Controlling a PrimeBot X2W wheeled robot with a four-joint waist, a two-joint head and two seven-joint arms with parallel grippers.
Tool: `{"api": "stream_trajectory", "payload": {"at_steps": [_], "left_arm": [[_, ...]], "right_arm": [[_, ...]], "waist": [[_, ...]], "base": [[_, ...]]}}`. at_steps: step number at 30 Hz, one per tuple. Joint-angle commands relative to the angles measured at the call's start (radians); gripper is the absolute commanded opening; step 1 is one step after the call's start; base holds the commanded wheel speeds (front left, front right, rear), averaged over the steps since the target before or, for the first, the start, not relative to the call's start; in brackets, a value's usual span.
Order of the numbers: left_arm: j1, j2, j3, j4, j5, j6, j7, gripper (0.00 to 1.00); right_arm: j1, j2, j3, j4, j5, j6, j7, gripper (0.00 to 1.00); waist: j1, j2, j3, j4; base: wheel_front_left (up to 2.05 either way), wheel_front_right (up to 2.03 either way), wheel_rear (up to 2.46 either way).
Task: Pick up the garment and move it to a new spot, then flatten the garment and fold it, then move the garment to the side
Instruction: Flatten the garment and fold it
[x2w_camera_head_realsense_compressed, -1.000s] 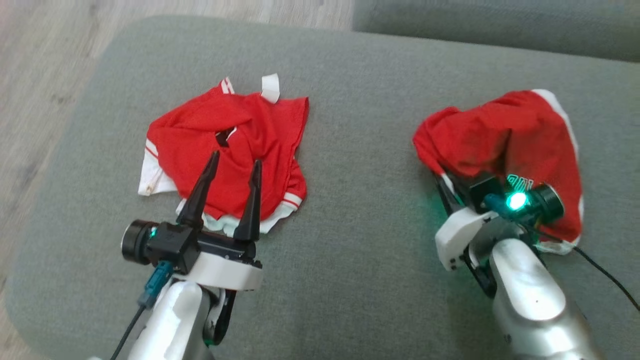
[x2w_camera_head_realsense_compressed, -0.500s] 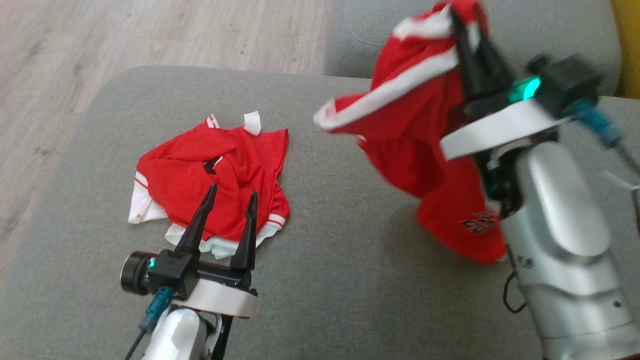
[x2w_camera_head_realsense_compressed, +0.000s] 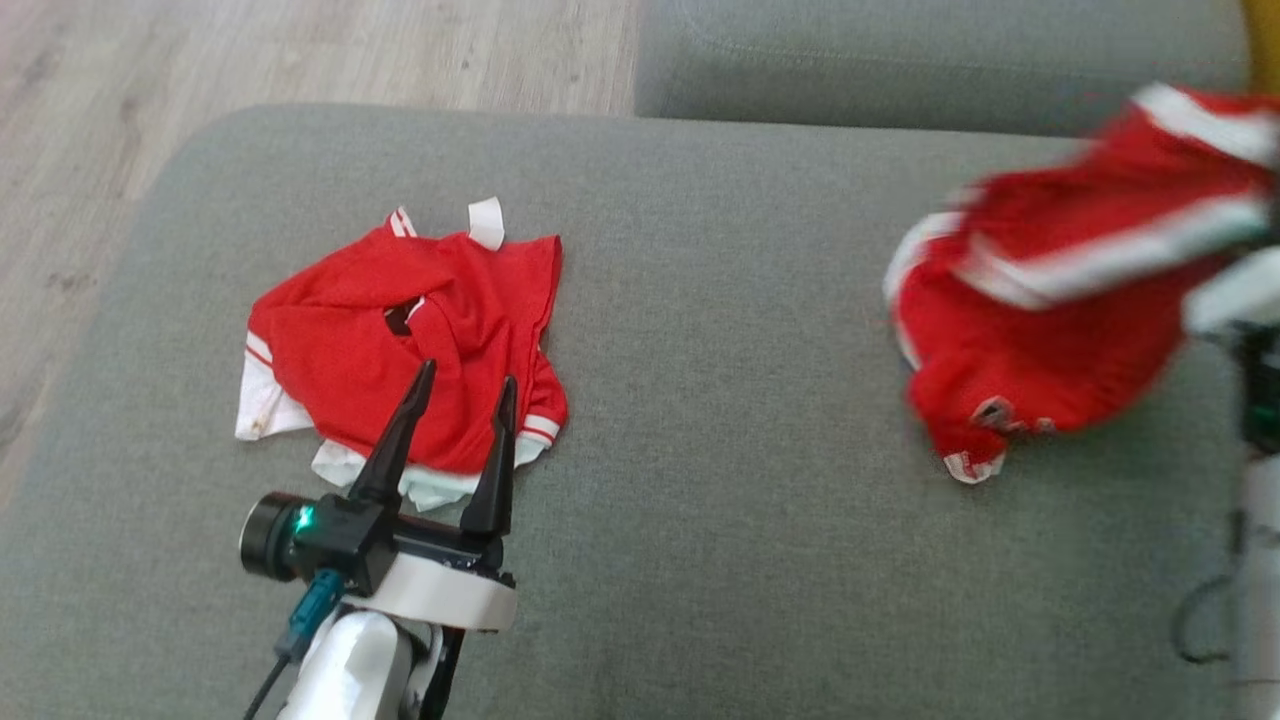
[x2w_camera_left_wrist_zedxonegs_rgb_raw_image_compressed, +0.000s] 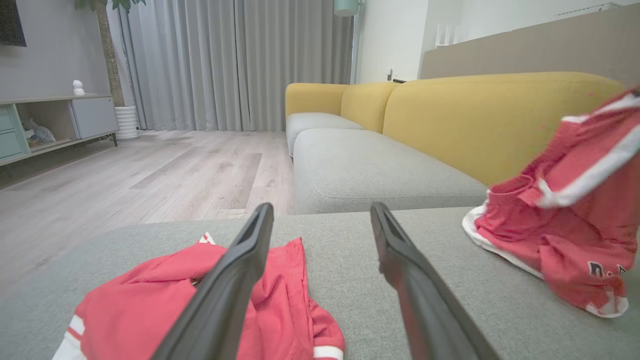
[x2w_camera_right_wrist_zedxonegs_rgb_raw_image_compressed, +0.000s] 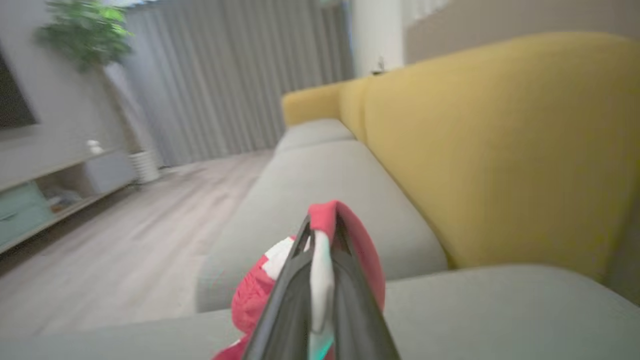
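A red garment (x2w_camera_head_realsense_compressed: 1060, 330) with white trim hangs blurred at the right of the head view, its lower end touching the grey cushion (x2w_camera_head_realsense_compressed: 720, 300). My right gripper (x2w_camera_right_wrist_zedxonegs_rgb_raw_image_compressed: 323, 222) is shut on a fold of it, red and white cloth (x2w_camera_right_wrist_zedxonegs_rgb_raw_image_compressed: 365, 250) pinched between the fingers. In the left wrist view the same garment (x2w_camera_left_wrist_zedxonegs_rgb_raw_image_compressed: 565, 225) hangs at the right. A second red garment (x2w_camera_head_realsense_compressed: 400, 340) lies crumpled on the left of the cushion. My left gripper (x2w_camera_head_realsense_compressed: 469, 373) stands open just over its near edge, nothing between the fingers; its wrist view shows that garment (x2w_camera_left_wrist_zedxonegs_rgb_raw_image_compressed: 150, 305) below the left gripper (x2w_camera_left_wrist_zedxonegs_rgb_raw_image_compressed: 321, 207).
The grey cushion has bare room in its middle. Wooden floor (x2w_camera_head_realsense_compressed: 300, 50) lies beyond its left and far edges. Another grey seat (x2w_camera_head_realsense_compressed: 900, 50) is behind. A yellow sofa back (x2w_camera_left_wrist_zedxonegs_rgb_raw_image_compressed: 475, 120) runs along the right side.
My right gripper has lifted its garment off the cushion and swung it up and to the right. The head camera has shifted. My left gripper stays open over the other garment.
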Motion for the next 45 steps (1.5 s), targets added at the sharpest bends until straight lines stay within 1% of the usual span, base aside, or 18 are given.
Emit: {"api": "stream_trajectory", "payload": {"at_steps": [1, 2, 3, 6, 9, 11, 14, 18, 20, 23, 24, 25, 27, 29, 32, 35, 40, 45], "left_arm": [[-0.051, 0.005, 0.030, -0.034, 0.009, -0.002, -0.009, 1.00], [-0.054, 0.003, 0.030, -0.033, 0.010, -0.003, -0.009, 1.00], [-0.057, 0.002, 0.030, -0.032, 0.010, -0.004, -0.009, 1.00], [-0.063, -0.001, 0.029, -0.029, 0.012, -0.006, -0.009, 1.00], [-0.065, -0.004, 0.032, -0.024, 0.014, -0.007, -0.009, 1.00], [-0.065, -0.005, 0.034, -0.021, 0.014, -0.007, -0.009, 1.00], [-0.063, -0.007, 0.037, -0.019, 0.015, -0.008, -0.009, 1.00], [-0.058, -0.009, 0.044, -0.021, 0.015, -0.008, -0.009, 1.00], [-0.053, -0.010, 0.046, -0.024, 0.016, -0.008, -0.009, 1.00], [-0.044, -0.012, 0.050, -0.028, 0.017, -0.007, -0.009, 1.00], [-0.044, -0.012, 0.050, -0.028, 0.017, -0.007, -0.009, 1.00], [-0.041, -0.013, 0.053, -0.030, 0.016, -0.006, -0.009, 1.00], [-0.036, -0.015, 0.056, -0.032, 0.016, -0.005, -0.009, 1.00], [-0.033, -0.017, 0.053, -0.034, 0.017, -0.007, -0.009, 1.00], [-0.027, -0.019, 0.053, -0.037, 0.020, -0.007, -0.009, 1.00], [-0.026, -0.020, 0.051, -0.036, 0.023, -0.010, -0.009, 1.00], [-0.031, -0.021, 0.053, -0.037, 0.026, -0.015, -0.009, 1.00], [-0.043, -0.026, 0.046, -0.035, 0.026, -0.020, -0.009, 1.00]], "right_arm": [[-0.044, -0.020, -0.023, -0.010, -0.017, 0.007, -0.001, 0.00], [-0.046, -0.042, -0.067, 0.027, -0.054, 0.007, 0.008, 0.18], [-0.052, -0.057, -0.113, 0.066, -0.096, 0.007, 0.022, 1.00], [-0.084, -0.071, -0.230, 0.139, -0.196, 0.007, 0.034, 1.00], [-0.130, -0.043, -0.329, 0.172, -0.278, 0.007, 0.016, 1.00], [-0.141, -0.027, -0.337, 0.171, -0.311, 0.007, -0.009, 1.00], [-0.141, 0.005, -0.284, 0.148, -0.329, 0.007, -0.059, 1.00], [-0.097, 0.047, -0.163, 0.081, -0.302, 0.007, -0.120, 1.00], [-0.058, 0.068, -0.121, 0.030, -0.261, 0.007, -0.144, 1.00], [0.038, 0.091, -0.044, -0.048, -0.167, 0.007, -0.180, 1.00], [0.038, 0.091, -0.044, -0.048, -0.167, 0.007, -0.180, 1.00], [0.078, 0.094, -0.010, -0.072, -0.140, 0.007, -0.192, 1.00], [0.165, 0.095, 0.060, -0.108, -0.062, 0.007, -0.215, 1.00], [0.246, 0.096, 0.100, -0.133, 0.014, 0.007, -0.239, 1.00], [0.343, 0.096, 0.146, -0.127, 0.097, 0.007, -0.261, 1.00], [0.386, 0.096, 0.185, -0.118, 0.101, 0.007, -0.274, 1.00], [0.387, 0.096, 0.231, -0.114, 0.095, 0.007, -0.277, 1.00], [0.364, 0.096, 0.283, -0.046, 0.091, 0.007, -0.207, 1.00]], "waist": [[-0.0001, 0.0000, 0.011, 0.002], [-0.0001, 0.0000, 0.016, 0.003], [-0.0001, 0.0000, 0.020, 0.003], [-0.0001, 0.0000, 0.027, 0.002], [-0.0001, 0.0000, 0.027, -0.005], [-0.0001, 0.0000, 0.023, -0.011], [-0.0001, 0.0000, 0.012, -0.023], [-0.0001, 0.0000, -0.005, -0.042], [-0.0001, 0.0000, -0.016, -0.051], [-0.0001, 0.0000, -0.031, -0.060], [-0.0001, 0.0000, -0.031, -0.060], [-0.0001, 0.0000, -0.035, -0.064], [-0.0001, 0.0000, -0.038, -0.069], [-0.0001, 0.0000, -0.040, -0.072], [-0.0001, 0.0000, -0.038, -0.079], [-0.0001, 0.0000, -0.031, -0.080], [-0.0001, 0.0000, -0.017, -0.074], [-0.0001, 0.0000, 0.007, -0.054]], "base": [[0.00, 0.00, 0.00], [0.00, 0.00, 0.00], [0.00, 0.00, 0.00], [0.00, 0.00, 0.00], [0.00, 0.00, 0.00], [0.00, 0.00, 0.00], [0.00, 0.00, 0.00], [0.00, 0.00, 0.00], [0.00, 0.00, 0.00], [0.00, 0.00, 0.00], [0.00, 0.00, 0.00], [0.00, 0.00, 0.00], [0.00, 0.00, 0.00], [0.00, 0.00, 0.00], [0.00, 0.00, 0.00], [0.00, 0.00, 0.00], [0.00, 0.00, 0.00], [0.00, 0.00, 0.00]]}}
